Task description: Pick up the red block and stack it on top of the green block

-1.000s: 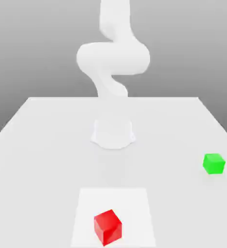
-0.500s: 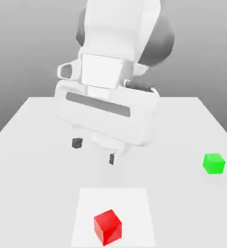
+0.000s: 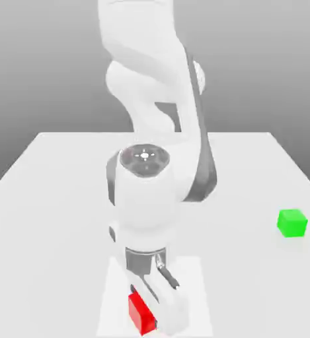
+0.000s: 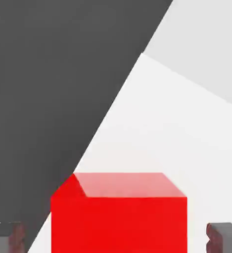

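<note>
- The robot arm (image 3: 144, 211) is seen coming down through the middle of the exterior view, from the upper edge of the frame to its lower part, with its white base links partly covered by the nearer ones.
- The gripper (image 3: 144, 307) is lowered over the red block (image 3: 141, 314), in the lower part of the exterior view, a little toward the exterior view's left of centre.
- The jaws are spread: in the hand view, the red block is seen between the two fingers (image 4: 228, 238), and a gap is left between it and each of them, so it is straddled but not pinched.
- The red block is set on a white square (image 3: 190, 284) on the table, within the square's half toward the exterior view's left; part of the block is hidden by the hand in that view.
- In the hand view, the red block is shown with one broad bright face and a paler, narrower face adjoining it.
- The green block (image 3: 291, 223) is placed near the edge of the frame at the exterior view's right, somewhat below mid-height, well apart from the gripper and the red block.
- The green block is rested directly on the pale table (image 3: 51, 224), outside the white square, and nothing is stacked on it.
- A large dark grey area (image 4: 53, 99) is bordered by the white square in the hand view; what it is cannot be told.
</note>
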